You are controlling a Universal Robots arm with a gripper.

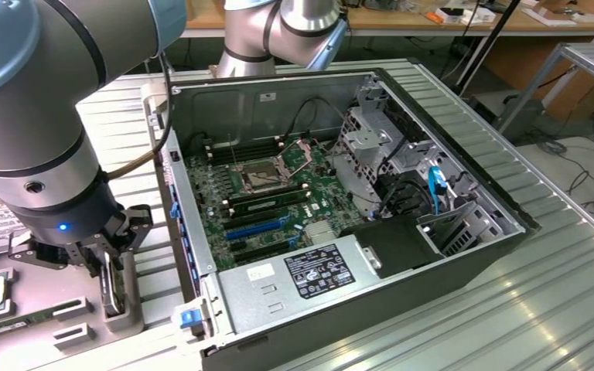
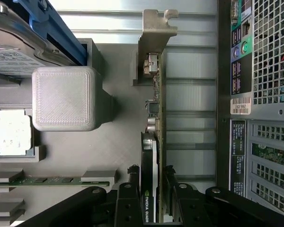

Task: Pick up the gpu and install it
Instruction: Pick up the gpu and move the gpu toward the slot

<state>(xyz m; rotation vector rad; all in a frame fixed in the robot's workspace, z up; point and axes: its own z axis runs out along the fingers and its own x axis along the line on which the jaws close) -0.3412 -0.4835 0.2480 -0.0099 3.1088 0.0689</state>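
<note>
The gpu stands on edge in a slot of a grey printed tray, its silver end bracket pointing away from my wrist. My gripper straddles the card's near end, one finger against the black cooler side and the other against the board side, so it is shut on the card. In the exterior view the gripper reaches down at the lower left onto the gpu, beside the open computer case. Blue expansion slots lie on the motherboard inside.
The tray also carries a hard drive, a processor, a green memory stick and a raised grey block. The case's rear panel runs close alongside the card. Ribbed metal table surrounds the case.
</note>
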